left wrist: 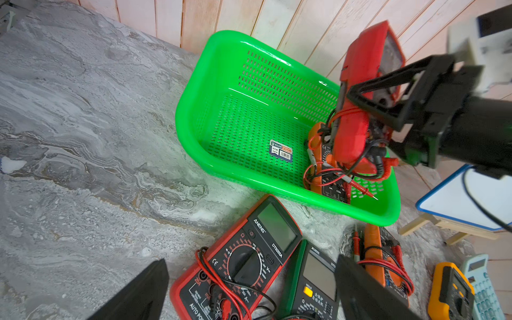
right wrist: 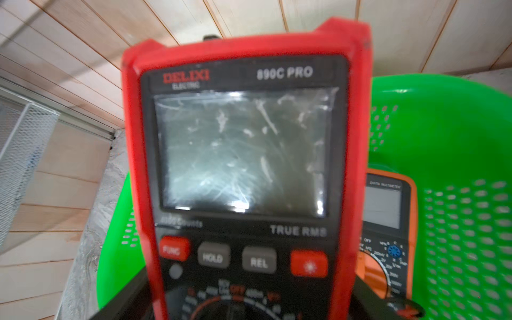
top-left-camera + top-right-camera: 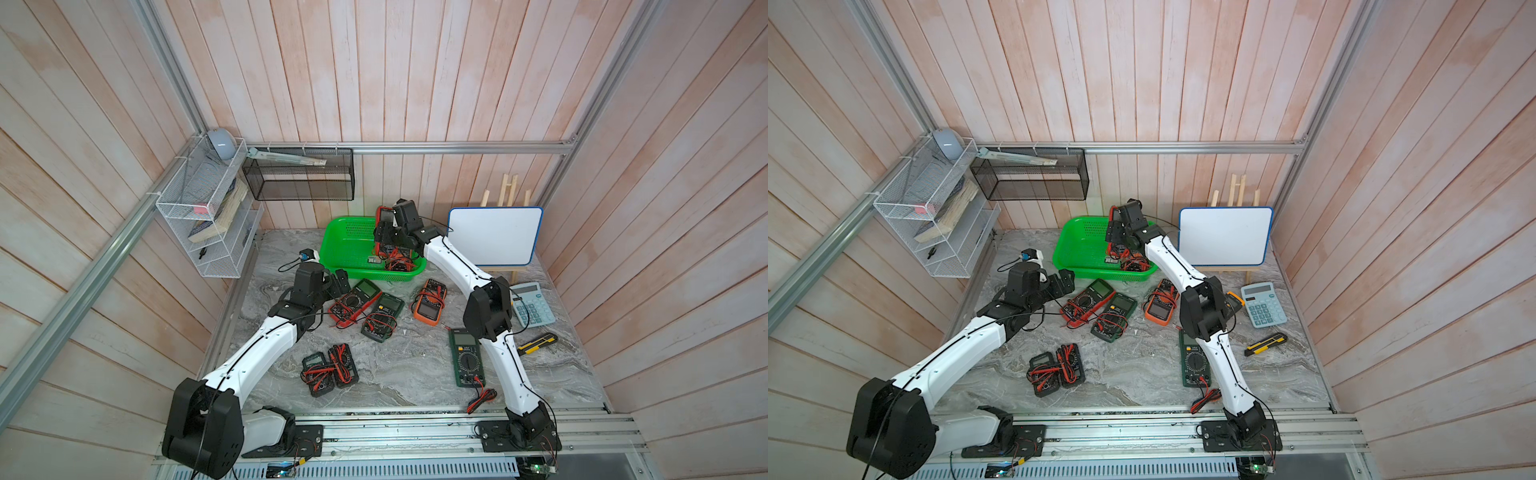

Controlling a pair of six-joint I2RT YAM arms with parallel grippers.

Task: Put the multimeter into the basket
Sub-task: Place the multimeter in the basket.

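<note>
Closest to the lens, filling my right wrist view, is the red multimeter [image 2: 243, 155], a rubber-cased unit with a black face and a scratched grey screen. My right gripper [image 1: 368, 110] has it clamped by its long sides, jaws parted only as far as the case is wide, screen end up. I see it standing nearly upright over the bright green perforated plastic basket [image 1: 194, 110], at the end nearer the whiteboard. Its lower end is down inside the rim among red and black test leads. An orange multimeter [image 1: 329, 180] lies flat on the basket floor right under it; whether the two touch I cannot tell.

My left gripper [image 3: 336, 282] hangs well above the grey marbled table [image 3: 415, 374] just outside the basket's near wall, jaws spread wide and holding nothing. Just beside it lies a red-and-black multimeter [image 3: 355, 301], right next to a dark green multimeter [image 3: 382, 318]. Past those I see a second orange multimeter [image 3: 430, 301] wrapped in leads, a long green multimeter [image 3: 466, 357] beside the right arm, and two small black multimeters [image 3: 330, 370] side by side nearer the front. A blue-framed whiteboard [image 3: 494, 237] on a wooden easel, a pale blue calculator [image 3: 532, 305] and a yellow-and-black utility knife [image 3: 536, 344] sit along the right edge.
</note>
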